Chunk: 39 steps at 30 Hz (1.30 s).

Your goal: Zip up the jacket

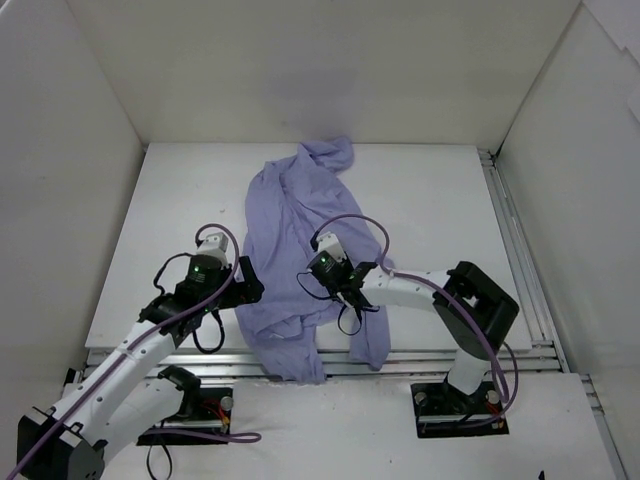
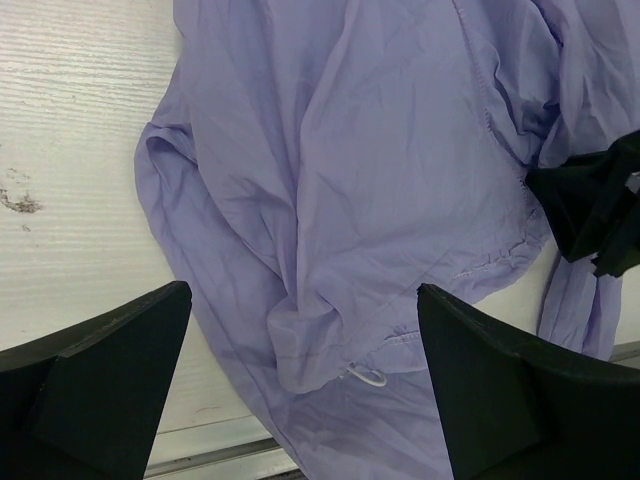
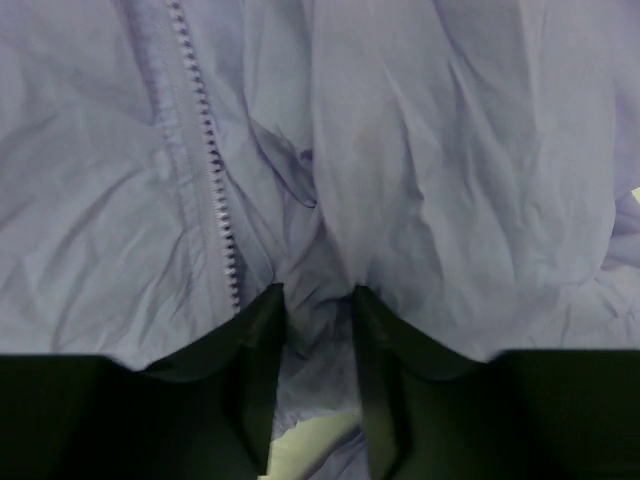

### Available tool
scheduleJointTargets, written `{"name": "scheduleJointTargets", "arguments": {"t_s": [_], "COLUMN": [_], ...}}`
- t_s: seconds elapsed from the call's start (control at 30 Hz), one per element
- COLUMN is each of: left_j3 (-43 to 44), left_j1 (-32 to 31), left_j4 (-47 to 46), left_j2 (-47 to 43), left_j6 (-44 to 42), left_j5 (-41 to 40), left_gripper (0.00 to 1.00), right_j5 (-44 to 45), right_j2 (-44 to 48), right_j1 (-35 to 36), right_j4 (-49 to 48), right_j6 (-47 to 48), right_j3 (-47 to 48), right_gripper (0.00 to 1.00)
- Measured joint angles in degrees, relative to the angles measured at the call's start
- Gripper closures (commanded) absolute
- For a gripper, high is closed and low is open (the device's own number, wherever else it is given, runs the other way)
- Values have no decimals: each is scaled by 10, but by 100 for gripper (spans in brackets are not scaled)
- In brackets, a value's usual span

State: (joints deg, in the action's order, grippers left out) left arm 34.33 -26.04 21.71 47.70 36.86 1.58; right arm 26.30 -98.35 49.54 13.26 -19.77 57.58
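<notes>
One jacket point(image 1: 290, 225), two arms, two grippers: left gripper point(image 2: 303, 300) and right gripper point(image 3: 315, 300).

Left gripper: its two fingers point(image 2: 110, 380) are spread wide with nothing clamped. It sits over the jacket's near left edge; it does not touch the cloth. Right below the gap is a bunched lavender fold, with one small white cord loop point(image 2: 368, 376) at the near side between the fingers. Bare white table point(image 2: 70, 150) lies to its left. Beyond it is more crumpled fabric, with one stitched seam point(image 2: 480, 110) running away. Off to its far right, the black right gripper sits on the cloth.

Right gripper: its two fingers point(image 3: 260, 370) are almost together, pinching a puckered fold of the jacket between them. One row of zipper teeth point(image 3: 213, 190) starts just beside the left finger and runs straight away from it to the far edge of the wrist view. Wrinkled fabric fills everything ahead of it and on both sides.

Top view: the jacket lies lengthwise down the middle of the table. The left gripper is at its left edge and the right gripper is on top of it, right of centre. The near end hangs over the table's near edge, behind both grippers. The rest stretches away from them and ends in a bunched lump near the white back wall point(image 1: 300, 70).
</notes>
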Motion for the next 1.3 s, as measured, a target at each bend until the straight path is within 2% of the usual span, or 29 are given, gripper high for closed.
{"name": "scheduleJointTargets", "arguments": {"t_s": [0.03, 0.23, 0.43, 0.6, 0.7, 0.93, 1.17, 1.3], "left_j3": [0, 0, 0, 0, 0, 0, 0, 0], "left_j1": [-1, -2, -2, -2, -5, -7, -7, -7], "left_j4": [0, 0, 0, -1, -2, -2, -6, -6], "left_j2": [1, 1, 2, 2, 0, -2, -2, -2], "left_j6": [0, 0, 3, 7, 9, 10, 11, 12], "left_j5": [1, 1, 2, 10, 13, 21, 29, 31], "left_gripper": [8, 7, 7, 7, 7, 7, 7, 7], "right_j5": [0, -14, -97, -211, -246, -242, -188, -152], "right_j2": [-8, -4, 89, 174, 188, 133, 130, 130], "right_j1": [-4, -17, -26, -63, -94, -113, -115, -104], "right_j4": [0, 8, 11, -45, -80, -71, -43, -5], "right_j6": [-1, 10, 38, 33, 23, -5, -21, -22], "right_j3": [2, 9, 28, 3, -47, -125, -124, -101], "right_gripper": [84, 100, 100, 100, 94, 86, 73, 69]}}
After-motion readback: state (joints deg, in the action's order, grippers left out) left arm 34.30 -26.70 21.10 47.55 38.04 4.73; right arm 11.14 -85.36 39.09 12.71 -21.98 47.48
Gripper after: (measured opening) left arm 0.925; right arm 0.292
